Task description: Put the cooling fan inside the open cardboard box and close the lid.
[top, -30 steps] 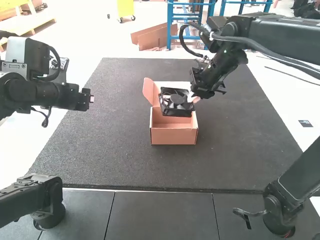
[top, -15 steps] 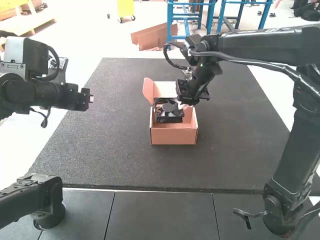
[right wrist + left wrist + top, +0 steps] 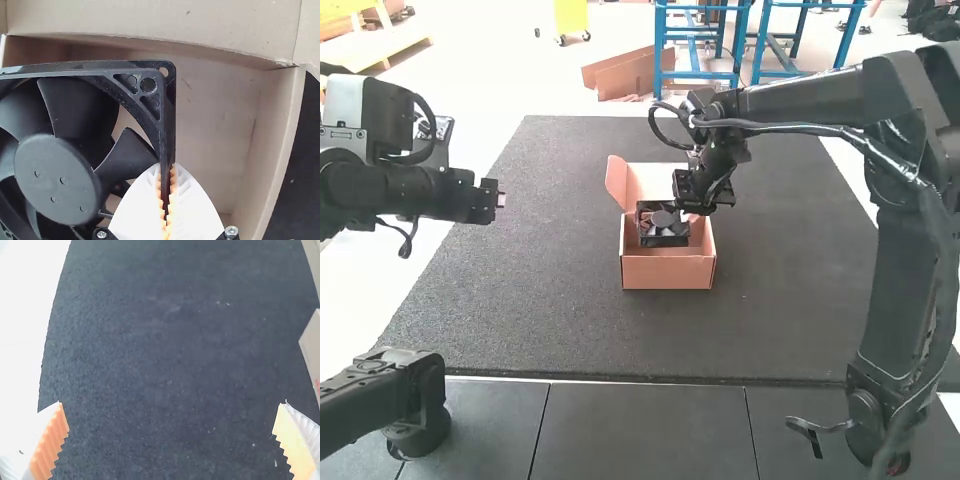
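The right end effector (image 3: pixel 694 203) clamps 1 edge of the black fan (image 3: pixel 663 224), holding it tilted and partly inside the open box (image 3: pixel 668 268) at the middle of the dark worktop (image 3: pixel 550 290), the lid (image 3: pixel 616 183) standing up; the left end effector (image 3: pixel 498 199), fingers apart, hovers well to the box's left

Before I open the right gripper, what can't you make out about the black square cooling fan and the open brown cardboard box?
Whether the black square cooling fan rests on the floor of the brown cardboard box: high view, front wall hides part of that floor; right wrist view, frame edge cuts the fan off.
Box's far right corner: high view, right gripper and arm cover it.
Pale board, left wrist view: cut by the edge, identity unclear.
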